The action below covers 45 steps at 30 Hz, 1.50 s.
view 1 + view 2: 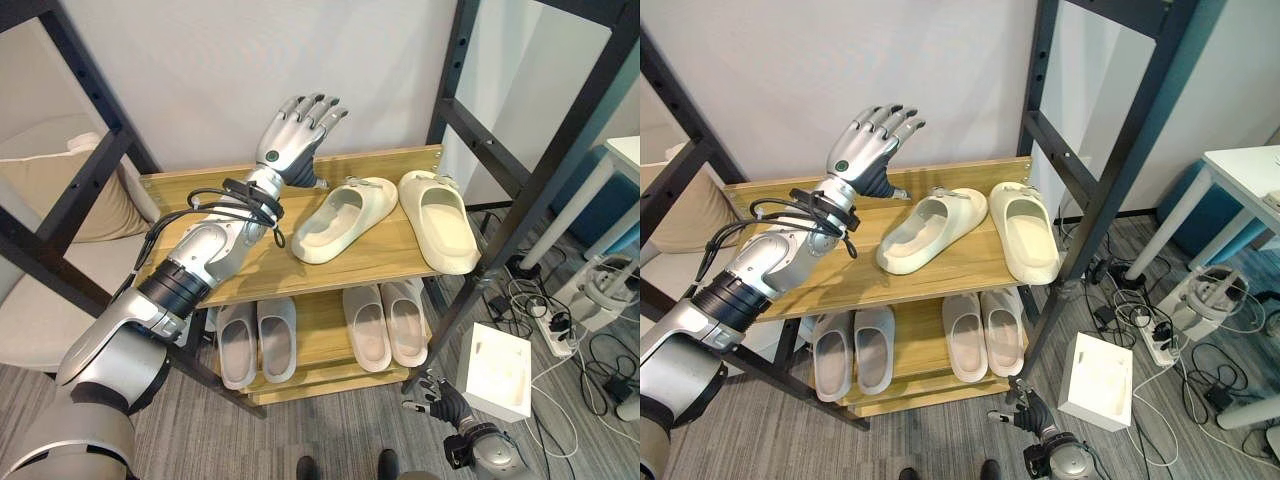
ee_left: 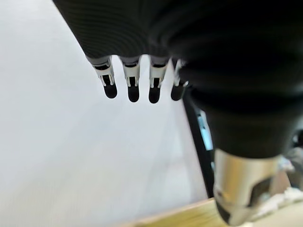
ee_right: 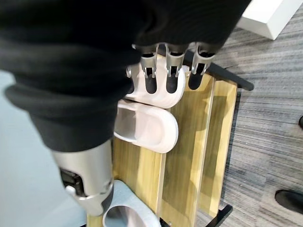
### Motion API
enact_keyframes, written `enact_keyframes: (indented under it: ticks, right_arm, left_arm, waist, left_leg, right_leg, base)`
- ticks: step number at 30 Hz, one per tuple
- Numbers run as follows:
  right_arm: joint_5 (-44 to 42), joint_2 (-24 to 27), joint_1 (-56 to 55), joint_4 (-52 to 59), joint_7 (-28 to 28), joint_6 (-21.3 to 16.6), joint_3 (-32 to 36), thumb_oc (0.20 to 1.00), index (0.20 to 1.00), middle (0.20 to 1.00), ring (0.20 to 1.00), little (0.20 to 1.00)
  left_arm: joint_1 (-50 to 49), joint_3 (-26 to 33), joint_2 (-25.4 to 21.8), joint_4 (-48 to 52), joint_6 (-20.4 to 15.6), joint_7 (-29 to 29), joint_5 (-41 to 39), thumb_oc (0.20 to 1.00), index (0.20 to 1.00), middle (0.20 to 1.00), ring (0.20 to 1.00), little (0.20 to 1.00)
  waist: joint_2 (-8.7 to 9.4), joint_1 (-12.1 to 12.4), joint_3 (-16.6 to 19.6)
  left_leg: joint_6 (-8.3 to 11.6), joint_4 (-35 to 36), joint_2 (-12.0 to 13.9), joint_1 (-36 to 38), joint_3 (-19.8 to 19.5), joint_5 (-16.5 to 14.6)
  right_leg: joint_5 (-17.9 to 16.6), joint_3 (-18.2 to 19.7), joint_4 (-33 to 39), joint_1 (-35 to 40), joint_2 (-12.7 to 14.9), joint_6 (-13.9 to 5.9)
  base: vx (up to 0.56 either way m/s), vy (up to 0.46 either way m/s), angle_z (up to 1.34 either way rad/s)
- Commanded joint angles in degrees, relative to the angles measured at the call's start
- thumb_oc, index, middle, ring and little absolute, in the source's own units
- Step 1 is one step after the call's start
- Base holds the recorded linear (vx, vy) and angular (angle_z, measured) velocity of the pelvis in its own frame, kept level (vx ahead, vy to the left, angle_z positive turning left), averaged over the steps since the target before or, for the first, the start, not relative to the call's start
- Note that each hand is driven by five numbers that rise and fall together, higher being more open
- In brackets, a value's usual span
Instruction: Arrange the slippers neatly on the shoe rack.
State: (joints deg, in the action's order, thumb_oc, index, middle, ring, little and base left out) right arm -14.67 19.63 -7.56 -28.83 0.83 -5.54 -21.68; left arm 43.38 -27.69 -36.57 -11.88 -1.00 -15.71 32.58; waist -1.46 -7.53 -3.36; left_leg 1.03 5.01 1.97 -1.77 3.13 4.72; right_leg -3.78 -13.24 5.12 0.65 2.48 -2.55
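Note:
Two cream slippers lie on the wooden rack's top shelf (image 1: 260, 270): one slipper (image 1: 345, 218) is skewed, with its toe toward the back right, and the other slipper (image 1: 438, 218) lies straight beside it on the right. My left hand (image 1: 298, 135) is raised above the shelf's back edge, left of the skewed slipper, open with fingers (image 2: 130, 85) spread and touching nothing. The lower shelf (image 3: 189, 156) holds two pairs of pale grey slippers (image 1: 258, 340) (image 1: 386, 322). My right hand (image 1: 440, 397) hangs low by the rack's front right leg, open and empty.
Black metal frame posts (image 1: 545, 170) stand on both sides of the rack. A white box (image 1: 497, 372) sits on the floor to the right, with a power strip and cables (image 1: 560, 325) beyond it. A beige cushion (image 1: 55, 190) lies at the left.

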Motion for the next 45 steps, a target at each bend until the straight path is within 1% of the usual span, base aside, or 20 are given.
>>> enact_keyframes:
  ticks: [1,2,3,4,5,6,7,8,10,11,12,15,21,24,27,28,33,41,43,45]
  right_arm:
    - [0.24,-2.11,1.69,1.16,0.14,-0.35,2.57,1.000,1.000,1.000,1.000,1.000]
    - [0.35,-2.33,1.58,1.18,-0.13,0.07,2.74,1.000,1.000,1.000,1.000,1.000]
    - [0.54,-2.51,1.50,1.21,-0.35,0.71,3.04,1.000,1.000,1.000,1.000,1.000]
    - [0.54,-2.51,1.50,1.22,-0.35,0.71,3.03,1.000,1.000,1.000,1.000,1.000]
    - [0.60,-2.57,1.40,1.29,-0.54,0.98,3.10,1.000,1.000,1.000,1.000,1.000]
    - [0.62,-2.56,1.49,1.35,-0.59,1.50,3.29,1.000,1.000,1.000,1.000,1.000]
    - [0.55,-2.47,1.49,1.52,-0.69,1.70,3.19,1.000,1.000,1.000,1.000,1.000]
    - [0.55,-2.46,1.48,1.53,-0.70,1.71,3.18,1.000,1.000,1.000,1.000,1.000]
    - [0.40,-1.84,1.77,1.82,-1.04,2.23,3.28,1.000,1.000,1.000,1.000,1.000]
    - [0.37,-1.26,1.84,2.52,-1.34,2.65,3.31,1.000,1.000,1.000,1.000,1.000]
    - [0.36,-1.15,1.63,2.82,-1.54,2.77,3.33,1.000,1.000,1.000,1.000,1.000]
    - [0.20,-0.42,1.15,3.59,-2.40,3.74,2.92,1.000,1.000,1.000,1.000,1.000]
    - [0.26,-0.55,0.62,3.04,-2.69,4.59,1.95,1.000,1.000,1.000,1.000,1.000]
    - [-0.11,-0.87,0.89,2.71,-2.46,4.79,1.31,1.000,1.000,1.000,1.000,1.000]
    - [-0.33,-1.07,1.34,2.42,-2.28,4.87,0.96,1.000,1.000,1.000,1.000,1.000]
    - [-0.47,-1.33,1.80,2.04,-2.08,4.93,0.69,1.000,1.000,1.000,1.000,1.000]
    - [-0.64,-1.46,2.29,1.42,-1.73,5.06,0.42,1.000,1.000,1.000,1.000,1.000]
    - [-1.17,-2.03,3.14,0.49,-0.99,5.03,0.14,1.000,1.000,1.000,1.000,1.000]
    - [-1.25,-2.17,3.40,0.14,-0.84,5.00,0.05,1.000,1.000,1.000,1.000,1.000]
    - [-1.58,-2.46,3.19,0.13,-0.49,4.33,0.43,1.000,1.000,1.000,1.000,1.000]
  left_arm:
    - [1.94,3.63,0.14,-3.72,-3.77,0.79,-13.79,1.000,1.000,1.000,1.000,1.000]
    - [-1.10,4.93,1.79,-3.57,-5.00,1.99,-19.93,1.000,1.000,1.000,1.000,1.000]
    - [-5.82,6.61,3.77,-2.60,-6.45,4.36,-29.32,1.000,1.000,1.000,1.000,1.000]
    - [-5.85,6.63,3.75,-2.57,-6.44,4.38,-29.34,1.000,1.000,1.000,1.000,1.000]
    - [-8.34,7.11,4.61,-2.59,-7.03,5.29,-33.85,1.000,1.000,1.000,1.000,1.000]
    - [-11.94,7.45,5.77,-2.74,-7.40,6.91,-41.76,1.000,1.000,1.000,1.000,1.000]
    - [-13.31,7.47,6.22,-3.24,-7.43,7.62,-45.13,1.000,1.000,1.000,1.000,1.000]
    - [-13.33,7.48,6.21,-3.24,-7.44,7.63,-45.16,1.000,1.000,1.000,1.000,1.000]
    - [-15.52,6.95,6.26,-3.74,-6.61,9.39,-50.96,1.000,1.000,1.000,1.000,1.000]
    - [-17.48,6.43,5.09,-2.15,-5.84,11.36,-56.30,1.000,1.000,1.000,1.000,1.000]
    - [-18.12,6.01,4.54,-1.50,-5.39,12.11,-57.88,1.000,1.000,1.000,1.000,1.000]
    - [-20.42,3.98,2.44,2.59,-3.97,14.65,-68.59,1.000,1.000,1.000,1.000,1.000]
    - [-21.23,-0.64,2.62,9.43,-2.40,16.15,-80.03,1.000,1.000,1.000,1.000,1.000]
    - [-19.10,-3.16,5.04,10.53,-2.00,15.03,-83.97,1.000,1.000,1.000,1.000,1.000]
    - [-17.50,-4.54,7.21,10.43,-1.93,14.28,-84.88,1.000,1.000,1.000,1.000,1.000]
    - [-15.89,-5.40,9.18,9.88,-1.82,13.73,-84.79,1.000,1.000,1.000,1.000,1.000]
    - [-13.37,-6.94,13.56,8.21,-1.68,13.04,-83.91,1.000,1.000,1.000,1.000,1.000]
    - [-10.14,-7.05,20.46,3.17,-2.47,10.69,-83.34,1.000,1.000,1.000,1.000,1.000]
    - [-9.77,-6.83,21.21,3.02,-2.70,10.25,-83.20,1.000,1.000,1.000,1.000,1.000]
    - [-9.96,-5.30,19.46,3.91,-3.26,8.80,-77.12,1.000,1.000,1.000,1.000,1.000]
  waist:
    - [2.30,1.26,-2.07]
    - [2.20,1.50,-2.12]
    - [2.05,1.80,-2.14]
    - [2.07,1.74,-2.03]
    - [2.00,1.96,-2.11]
    - [1.99,2.12,-2.11]
    - [1.94,2.15,-2.11]
    - [1.94,2.13,-2.09]
    - [1.87,2.20,-2.15]
    - [1.74,2.25,-2.16]
    - [1.71,2.23,-2.13]
    - [1.54,2.22,-1.85]
    - [1.42,2.13,-1.76]
    - [1.44,1.98,-1.81]
    - [1.40,1.80,-1.84]
    - [1.42,1.60,-1.85]
    - [1.34,1.16,-1.88]
    - [1.23,0.24,-1.98]
    - [1.25,0.17,-2.00]
    - [1.36,0.55,-1.99]
  left_leg:
    - [-2.29,-0.01,-3.29,5.78,-0.51,-12.43]
    - [-2.32,-0.01,-3.33,5.91,-0.57,-12.46]
    - [-2.39,-0.01,-3.41,5.93,-0.67,-12.35]
    - [-2.41,-0.01,-3.45,5.78,-0.71,-12.27]
    - [-2.44,-0.01,-3.43,5.91,-0.73,-12.33]
    - [-2.51,-0.01,-3.53,5.77,-0.85,-12.20]
    - [-2.54,-0.01,-3.53,5.76,-0.92,-12.19]
    - [-2.54,-0.01,-3.53,5.75,-0.93,-12.19]
    - [-2.60,-0.01,-3.53,5.68,-0.99,-12.13]
    - [-2.61,-0.01,-3.52,5.56,-0.92,-12.06]
    - [-2.61,-0.01,-3.52,5.49,-0.88,-12.06]
    - [-2.67,-0.01,-3.50,5.22,-0.86,-12.02]
    - [-2.70,-0.01,-3.53,5.19,-0.88,-11.95]
    - [-2.75,-0.01,-3.54,5.14,-1.08,-11.86]
    - [-2.76,-0.01,-3.56,5.11,-1.14,-11.88]
    - [-2.78,-0.01,-3.60,5.06,-1.15,-11.89]
    - [-2.81,-0.01,-3.65,5.05,-1.07,-11.86]
    - [-2.75,-0.01,-3.63,4.94,-0.70,-11.80]
    - [-2.78,-0.01,-3.64,4.86,-0.69,-11.80]
    - [-2.78,-0.01,-3.63,4.83,-0.64,-11.82]
  right_leg:
    - [10.03,-0.95,-0.12,3.32,-0.10,-2.83]
    - [10.04,-0.99,-0.12,3.46,-0.09,-2.78]
    - [10.04,-1.13,-0.12,3.59,0.01,-2.72]
    - [10.00,-1.17,-0.12,3.46,0.05,-2.73]
    - [10.05,-1.16,-0.12,3.61,0.05,-2.71]
    - [10.04,-1.35,-0.12,3.54,0.15,-2.71]
    - [10.07,-1.37,-0.12,3.55,0.15,-2.68]
    - [10.07,-1.37,-0.12,3.55,0.15,-2.68]
    - [10.04,-1.43,-0.12,3.57,0.20,-2.68]
    - [10.00,-1.58,-0.12,3.49,0.25,-2.75]
    - [9.95,-1.64,-0.12,3.44,0.28,-2.79]
    - [9.88,-1.52,-0.12,3.23,0.37,-2.84]
    - [10.01,-1.84,-0.12,3.21,0.43,-2.86]
    - [10.06,-1.87,-0.12,3.20,0.44,-2.85]
    - [10.12,-1.93,-0.12,3.19,0.45,-2.86]
    - [10.12,-1.89,-0.12,3.15,0.46,-2.90]
    - [10.17,-1.75,-0.12,3.09,0.49,-2.85]
    - [10.22,-1.68,-0.12,2.87,0.53,-2.77]
    - [10.17,-1.60,-0.12,2.80,0.53,-2.77]
    - [10.22,-1.71,-0.12,2.80,0.54,-2.73]
  base:
    - [0.00,0.025,0.13]
    - [0.00,0.027,0.17]
    - [0.00,0.027,0.11]
    - [0.00,0.024,0.05]
    - [0.00,0.000,0.00]
    - [0.00,0.000,0.00]
    - [0.00,0.000,0.00]
    - [0.00,0.013,0.03]
    - [-0.01,0.020,0.08]
    - [-0.01,0.024,0.06]
    - [0.00,0.000,0.00]
    - [0.00,0.000,0.00]
    - [0.00,0.000,0.00]
    - [0.00,0.000,0.00]
    - [0.00,0.000,0.00]
    - [0.00,0.000,0.00]
    - [0.00,0.001,-0.01]
    - [0.00,0.000,0.01]
    - [0.00,0.000,0.00]
    - [0.00,0.000,0.00]
